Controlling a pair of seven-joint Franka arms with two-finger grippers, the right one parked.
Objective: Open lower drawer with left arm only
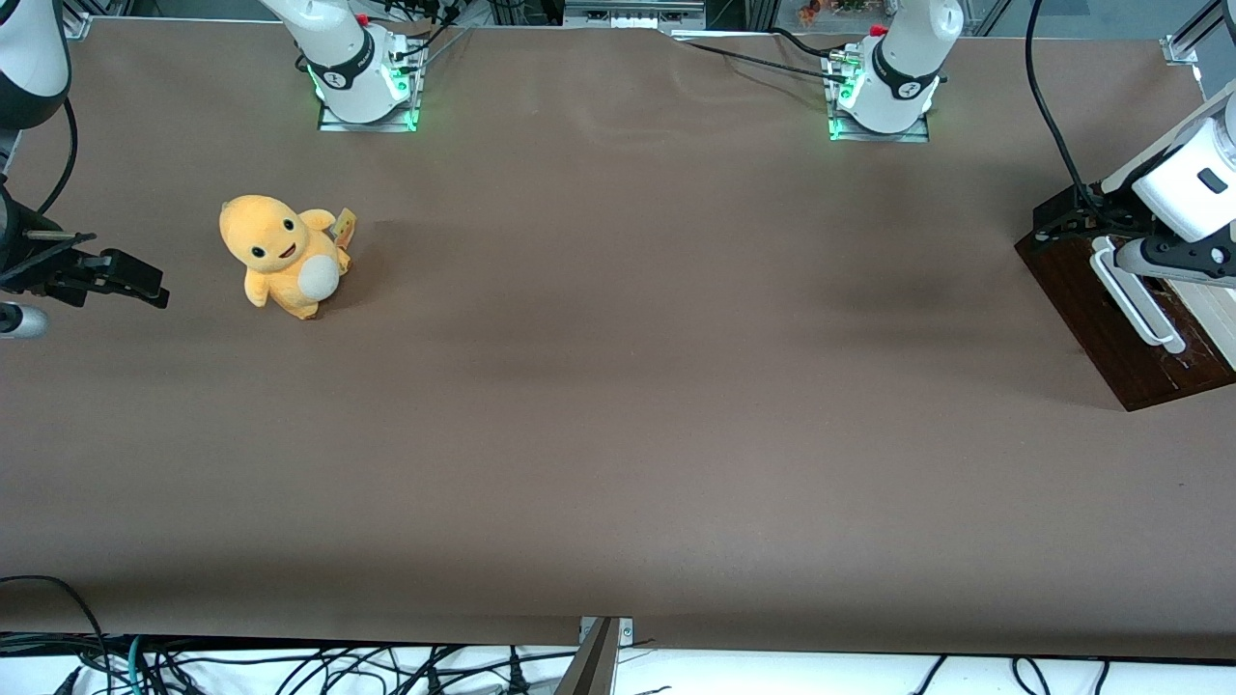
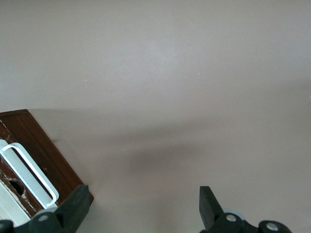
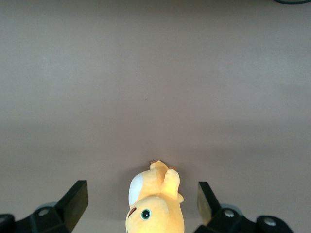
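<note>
Hovering: end effector (image 2: 141, 206) spread wide, holding nothing | one finger (image 2: 73, 206) beside lower drawer (image 2: 41, 155) handle (image 2: 29, 172)

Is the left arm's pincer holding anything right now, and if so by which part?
Nothing is held. The pincer is open, with bare table between its fingers, beside the lower drawer and its white handle.

A yellow-orange plush toy (image 3: 155, 204) lies on the brown table covering (image 3: 155, 87), with one dark round eye, a white belly patch and a stubby raised arm all showing. It sits between the two black fingertips (image 3: 73, 201) of the parked arm's own gripper, apart from both. The covering around the toy is plain and matte, with soft shadow bands across it.
</note>
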